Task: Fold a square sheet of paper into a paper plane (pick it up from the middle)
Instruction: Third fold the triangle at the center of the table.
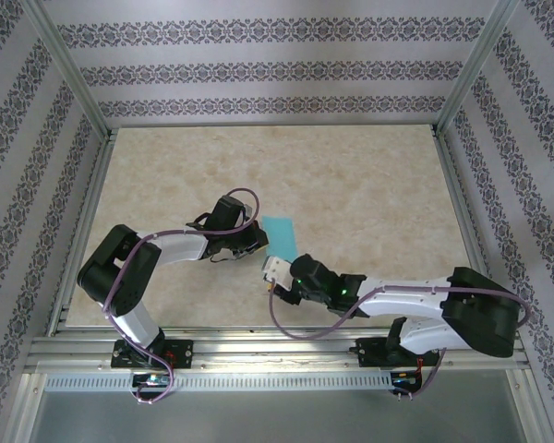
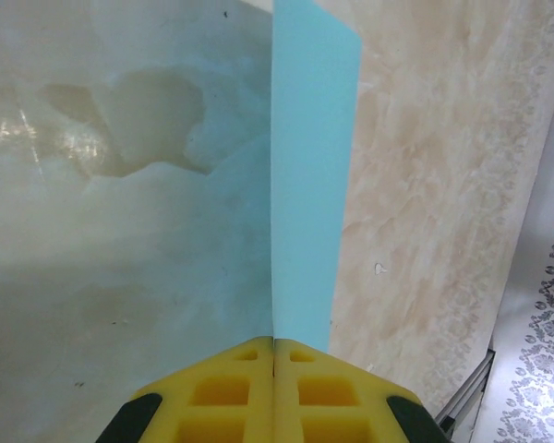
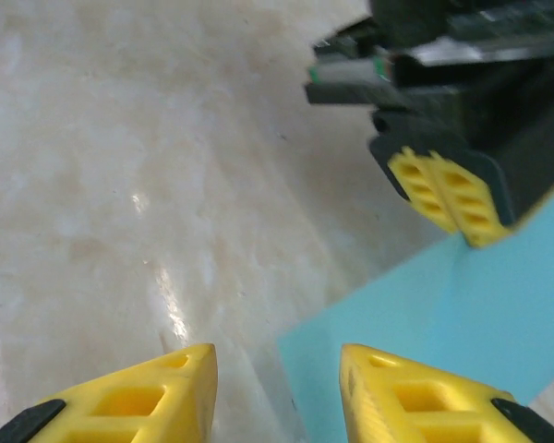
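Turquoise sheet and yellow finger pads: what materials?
Thin turquoise paper sheet: looks like matte paper, flat colour, thin with crisp straight edges. Yellow finger pads: likely moulded plastic or rubber, matte, with recessed square pockets; cannot tell which.

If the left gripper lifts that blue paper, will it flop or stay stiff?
Probably light and bendy: the paper looks thin. Pinched in the left gripper, it runs straight out, so it may hold shape. The glossy table suggests it slides easily.
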Action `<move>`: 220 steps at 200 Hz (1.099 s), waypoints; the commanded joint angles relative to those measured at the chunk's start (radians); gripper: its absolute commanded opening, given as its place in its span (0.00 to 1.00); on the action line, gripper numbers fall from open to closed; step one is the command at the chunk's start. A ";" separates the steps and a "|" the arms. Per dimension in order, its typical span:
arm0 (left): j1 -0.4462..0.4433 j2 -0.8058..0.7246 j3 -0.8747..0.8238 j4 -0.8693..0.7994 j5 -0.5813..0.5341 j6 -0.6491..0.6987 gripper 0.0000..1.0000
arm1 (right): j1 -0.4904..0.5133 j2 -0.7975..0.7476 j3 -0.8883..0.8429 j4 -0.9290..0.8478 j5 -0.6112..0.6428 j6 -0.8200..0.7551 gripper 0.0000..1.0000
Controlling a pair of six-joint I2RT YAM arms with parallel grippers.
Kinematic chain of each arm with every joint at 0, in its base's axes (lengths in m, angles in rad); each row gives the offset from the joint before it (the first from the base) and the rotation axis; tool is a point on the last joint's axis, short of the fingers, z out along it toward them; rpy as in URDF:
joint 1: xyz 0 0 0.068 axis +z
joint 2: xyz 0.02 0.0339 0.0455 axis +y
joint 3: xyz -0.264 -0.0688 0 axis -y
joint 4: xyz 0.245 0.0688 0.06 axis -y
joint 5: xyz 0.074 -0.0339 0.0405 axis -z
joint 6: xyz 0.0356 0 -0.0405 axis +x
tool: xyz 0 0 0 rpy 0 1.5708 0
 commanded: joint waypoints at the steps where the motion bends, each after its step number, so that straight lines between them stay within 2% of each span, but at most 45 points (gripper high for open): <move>1: 0.014 -0.014 0.007 0.046 0.020 -0.024 0.06 | 0.057 0.058 0.005 0.106 0.183 -0.098 0.41; 15: 0.016 -0.015 0.005 0.053 0.020 -0.026 0.06 | 0.087 0.101 0.000 0.150 0.283 -0.113 0.40; 39: 0.016 -0.009 0.008 0.064 0.021 -0.030 0.06 | 0.102 0.139 -0.007 0.176 0.316 -0.114 0.40; 74: 0.016 -0.015 0.003 0.062 0.023 -0.026 0.06 | 0.113 0.196 -0.013 0.225 0.430 -0.101 0.40; 112: 0.017 -0.017 -0.001 0.067 0.023 -0.028 0.06 | 0.113 0.222 -0.019 0.222 0.429 -0.091 0.39; 174: 0.016 -0.018 0.000 0.066 0.017 -0.028 0.06 | 0.112 0.183 -0.050 0.228 0.432 -0.063 0.19; 220: 0.017 -0.018 -0.004 0.069 0.010 -0.032 0.06 | 0.110 0.169 -0.058 0.241 0.439 -0.029 0.14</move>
